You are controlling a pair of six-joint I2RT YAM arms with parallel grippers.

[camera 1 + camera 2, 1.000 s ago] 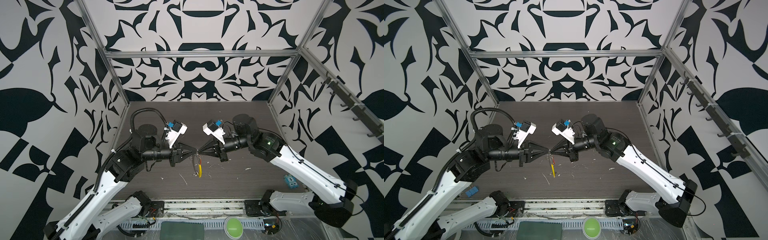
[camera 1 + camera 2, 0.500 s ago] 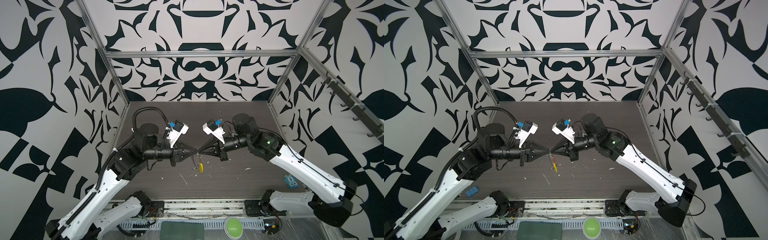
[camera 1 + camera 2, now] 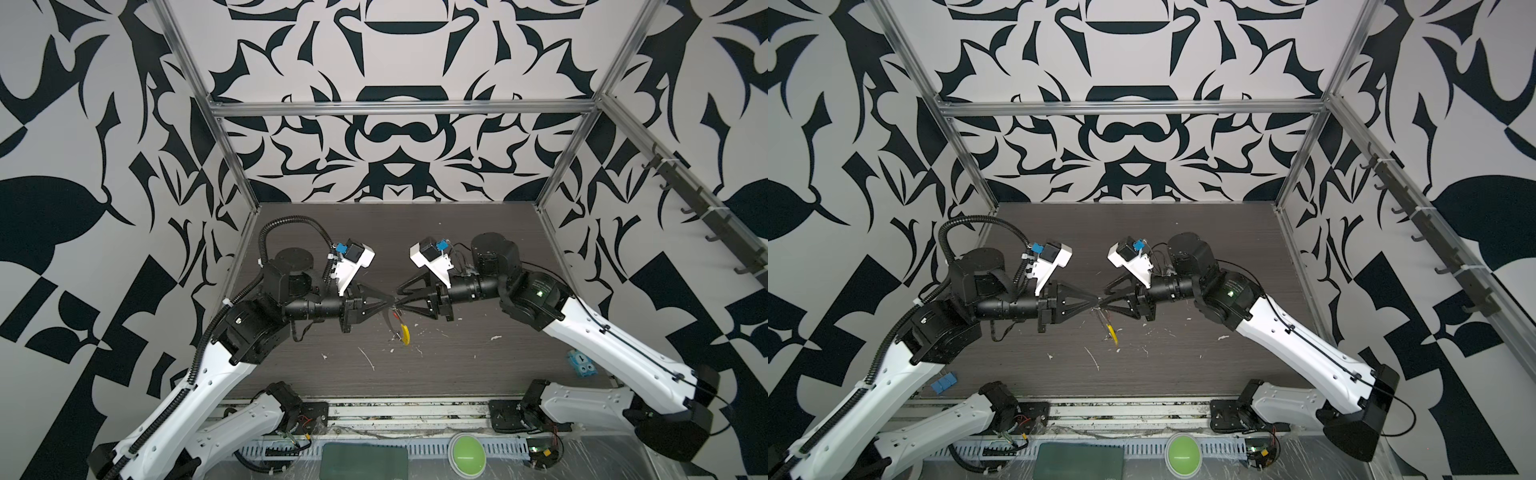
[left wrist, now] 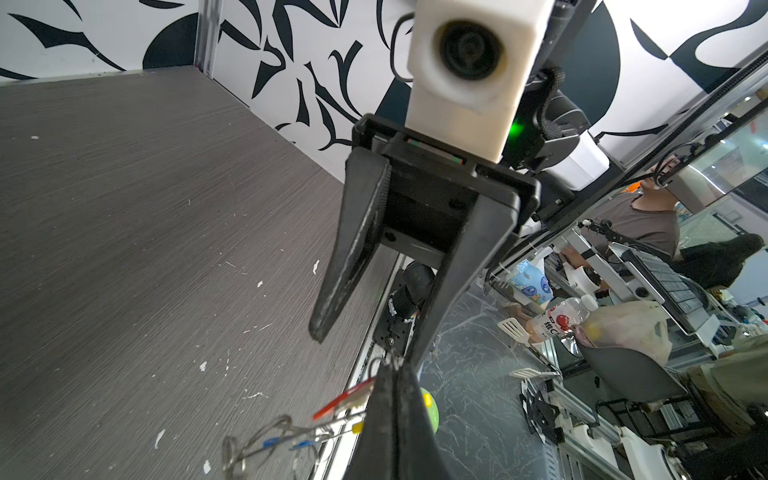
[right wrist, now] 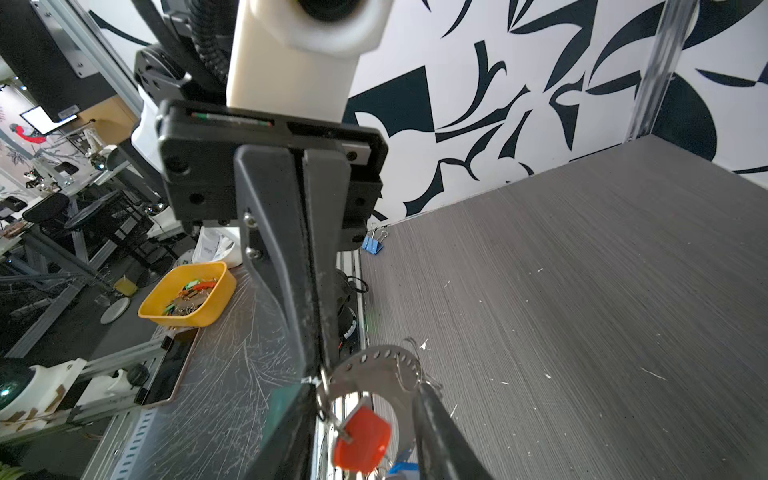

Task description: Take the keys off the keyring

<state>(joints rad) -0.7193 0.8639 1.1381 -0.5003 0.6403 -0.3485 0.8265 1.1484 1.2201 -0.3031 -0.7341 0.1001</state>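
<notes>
Both grippers meet tip to tip above the middle of the table. My left gripper (image 3: 390, 306) (image 4: 392, 370) is shut on the keyring (image 5: 374, 368), a grey band with small holes that hangs below the tips. Its yellow sleeve (image 3: 404, 333) (image 3: 1112, 332) points down toward the table. My right gripper (image 3: 400, 298) (image 5: 365, 395) stands open around the ring. The red-headed key (image 5: 362, 442) (image 4: 345, 400) dangles between the right gripper's fingers, untouched by them. A blue key head (image 5: 401, 467) shows just below it.
A light-blue block (image 3: 582, 362) lies at the table's front right and blue clips (image 3: 943, 383) at the front left. White flecks (image 3: 368, 357) litter the dark table. A green button (image 3: 466, 454) and a dark pad (image 3: 365, 459) sit past the front edge. A yellow bin (image 5: 187, 295) stands off the table.
My right gripper was shut at the ring and its jaws have now spread apart. My left gripper has closed fully on the ring. The ring still hangs between the tips.
</notes>
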